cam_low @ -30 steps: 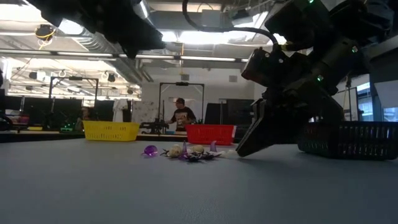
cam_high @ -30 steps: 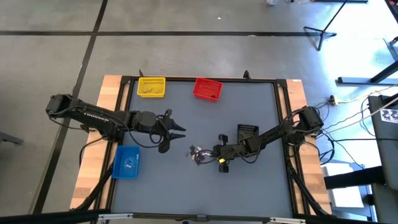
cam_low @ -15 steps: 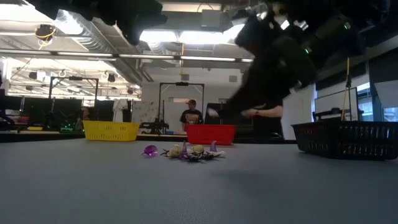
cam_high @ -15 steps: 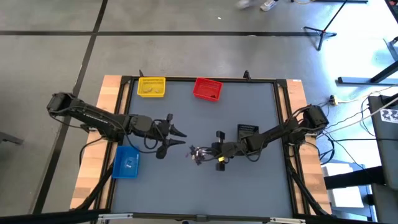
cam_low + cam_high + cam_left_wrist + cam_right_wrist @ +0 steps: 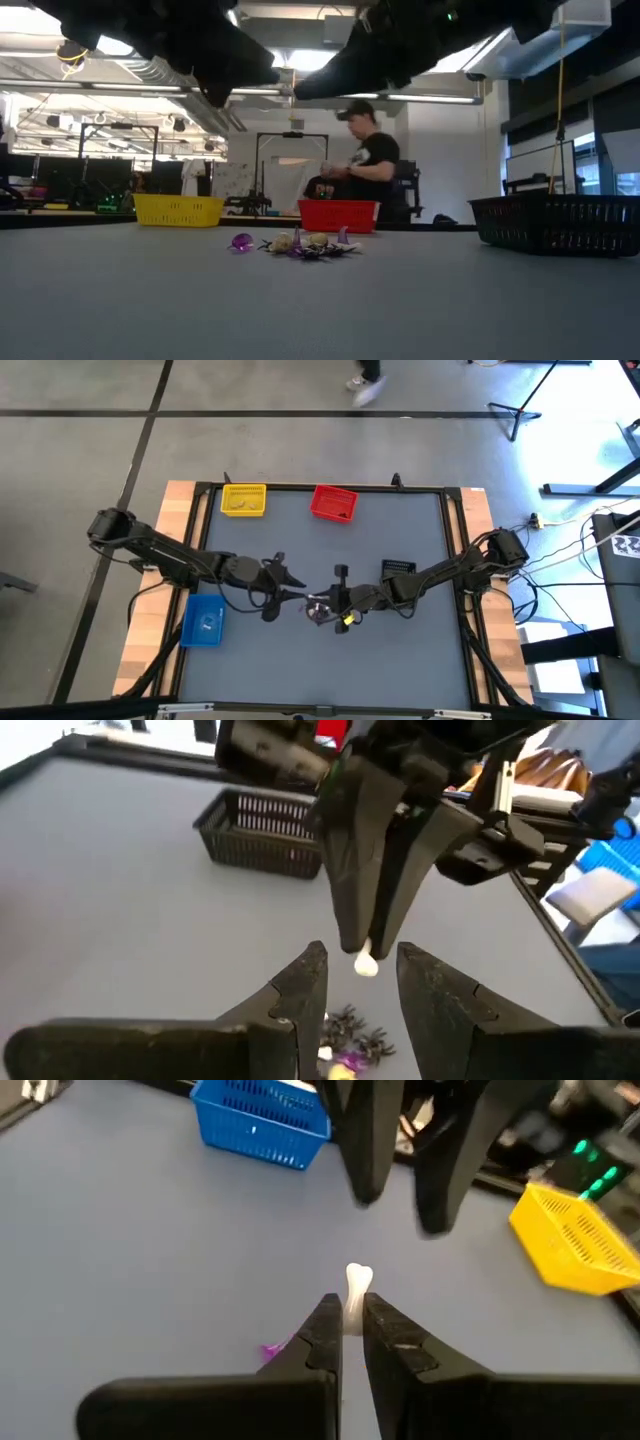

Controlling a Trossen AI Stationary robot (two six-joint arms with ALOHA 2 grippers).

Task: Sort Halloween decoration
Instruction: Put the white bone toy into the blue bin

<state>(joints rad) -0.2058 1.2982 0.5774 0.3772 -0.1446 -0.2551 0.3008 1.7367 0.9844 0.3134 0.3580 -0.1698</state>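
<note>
Right now, right claw: pinched shut on a small white bone, raised above the pile.
Left claw: fingers spread, empty, facing the bone just beside it.
Pile of trinkets: mid-table, white, purple, dark and tan bits still heaped together.
Bins: yellow bin holds something pale; red bin, blue bin and black bin unclear.
Progress: early, I reckon; most sorting remains.

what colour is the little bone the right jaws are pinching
White; the bone shows best in the right wrist view.
</note>
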